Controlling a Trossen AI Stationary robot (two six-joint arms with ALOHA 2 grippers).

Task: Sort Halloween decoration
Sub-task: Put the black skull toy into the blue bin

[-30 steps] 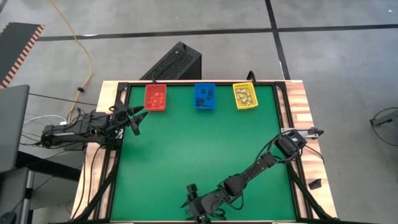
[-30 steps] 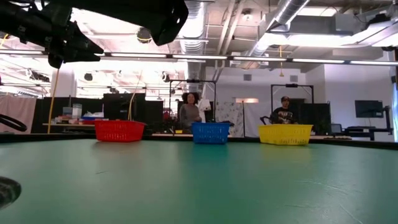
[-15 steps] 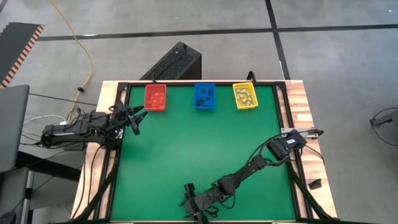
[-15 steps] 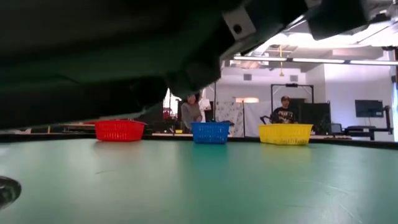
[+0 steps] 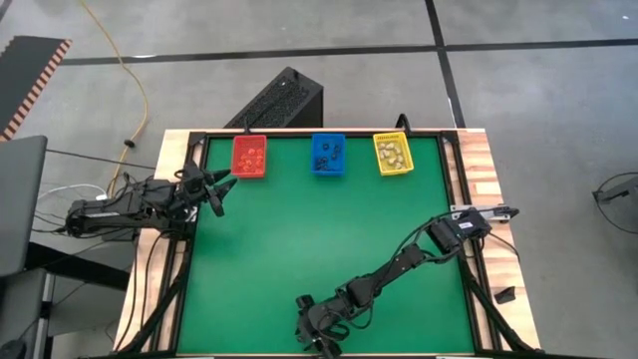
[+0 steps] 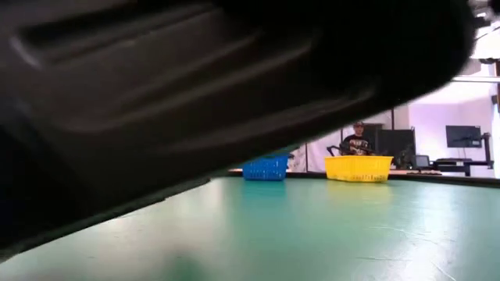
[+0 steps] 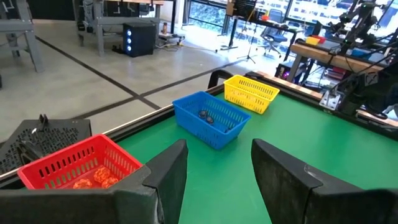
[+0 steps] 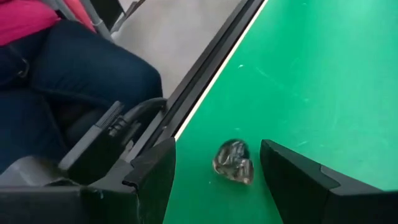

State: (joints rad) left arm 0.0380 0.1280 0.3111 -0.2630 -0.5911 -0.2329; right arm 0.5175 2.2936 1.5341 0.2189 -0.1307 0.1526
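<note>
Since the earlier frame the right hand (image 5: 324,344) has descended to the surface's (image 5: 299,239) near edge. Its fingers stand released, straddling a lone trinket (image 8: 233,162); the other decorations lie in the far-edge bins. Step in hand: pick-up; next, lower and clench squarely on it.

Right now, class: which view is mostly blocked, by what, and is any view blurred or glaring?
Low view: a dark, out-of-focus arm close to the lens covers most of it, hiding the red bin; blue bin and yellow bin stay sharp. Bright ceiling light glares at the upper right. High view: evenly lit, clear.
</note>
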